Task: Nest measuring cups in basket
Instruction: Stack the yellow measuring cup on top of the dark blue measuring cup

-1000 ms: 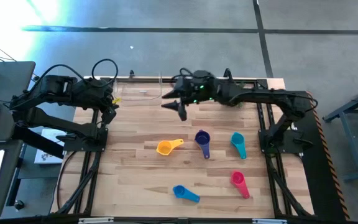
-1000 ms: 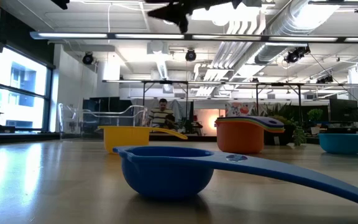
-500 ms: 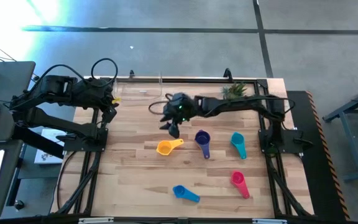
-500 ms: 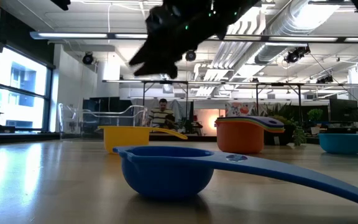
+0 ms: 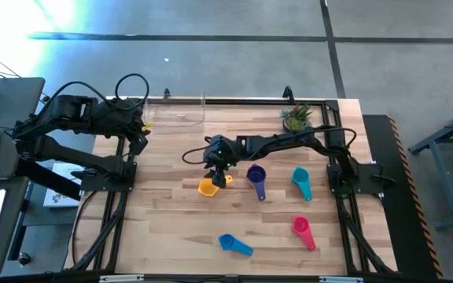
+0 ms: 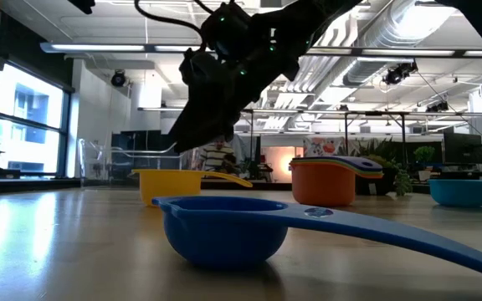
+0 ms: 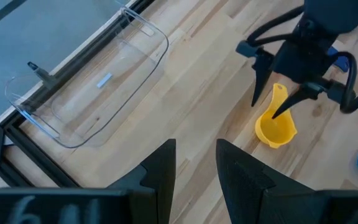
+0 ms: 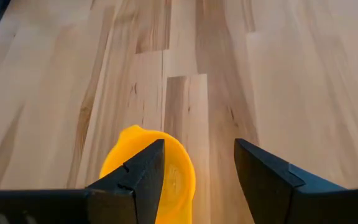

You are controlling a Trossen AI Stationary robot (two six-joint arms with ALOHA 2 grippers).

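Note:
My right gripper (image 5: 215, 177) hangs open just above the yellow measuring cup (image 5: 208, 187), which rests on its base mid-table. Seen from the left wrist, its fingers stand over the spot where the handle (image 7: 279, 94) meets the bowl. The low view shows the tips (image 6: 184, 147) above the cup (image 6: 170, 186). A purple-topped stack of cups (image 5: 255, 176), a teal cup (image 5: 300, 181), a pink cup (image 5: 302, 229) and a blue cup (image 5: 233, 244) lie on the wood. The clear basket (image 5: 175, 114) sits at the far edge. My left gripper (image 7: 196, 168) waits, open, at the far left.
A small potted plant (image 5: 297, 118) stands at the far right corner. Black frame rails run along the table's left and right sides. Bare wood lies between the basket and the yellow cup, and along the near left.
My right gripper has come down from high near the far edge, beside the basket, toward the near side, and has tipped further downward. It now hangs just over the yellow cup. Its jaws have stayed open. No cup has moved.

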